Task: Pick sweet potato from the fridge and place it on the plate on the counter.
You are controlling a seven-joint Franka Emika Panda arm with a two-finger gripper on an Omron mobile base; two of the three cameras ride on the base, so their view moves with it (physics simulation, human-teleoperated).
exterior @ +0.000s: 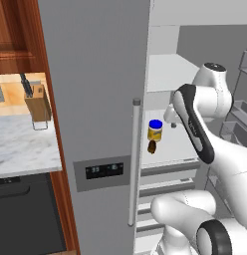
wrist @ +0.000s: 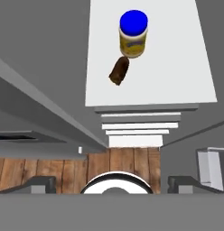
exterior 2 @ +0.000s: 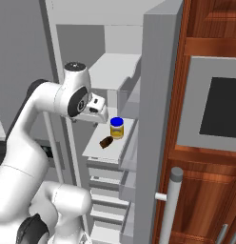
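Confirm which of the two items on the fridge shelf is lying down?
The sweet potato: small dark brown lump lying flat. The yellow jar beside it stands upright, blue lid on top.

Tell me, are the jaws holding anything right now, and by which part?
Nothing is held. The gripper hangs open above the fridge shelf, jaws apart, while the sweet potato lies untouched on the shelf beside the yellow jar.

One sweet potato (wrist: 119, 71); one blue-lidded jar (wrist: 133, 34); one knife block (exterior: 38, 103); one fridge (exterior: 103, 74)
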